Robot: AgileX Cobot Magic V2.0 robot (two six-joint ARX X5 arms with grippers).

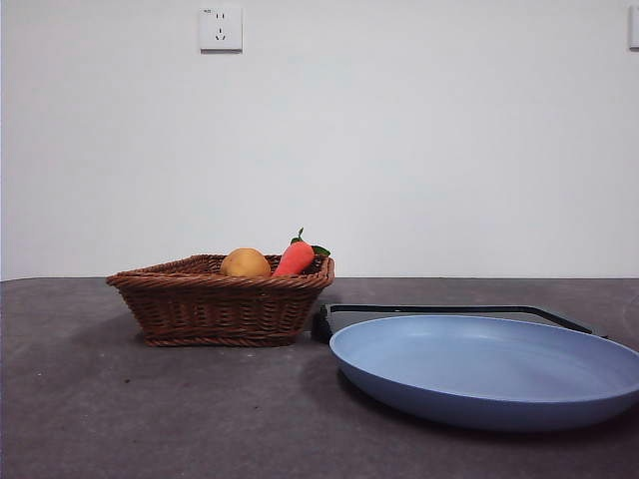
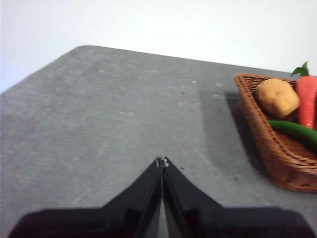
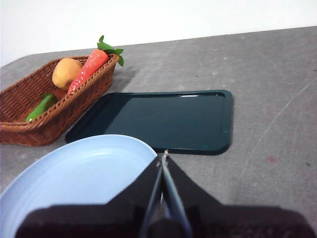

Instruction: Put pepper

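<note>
pepper [image 3: 40,107]: slim glossy green, lies in wicker basket [image 3: 29,126] beside potato [image 3: 66,73] & carrot [image 3: 87,70] | front view: hidden behind basket wall | my left gripper [image 2: 162,161] & right gripper [image 3: 164,157]: jaws together, holding nothing

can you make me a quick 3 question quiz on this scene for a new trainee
1. True or false: the pepper lies in the wicker basket.
2. Which sits nearest the right gripper? A) dark tray B) blue plate C) carrot
3. Fill in: the left gripper has its jaws ____.

Key: 1 true; 2 B; 3 shut. The pepper rests low in the basket beside the potato and carrot, hidden from the front view by the rim.
</note>
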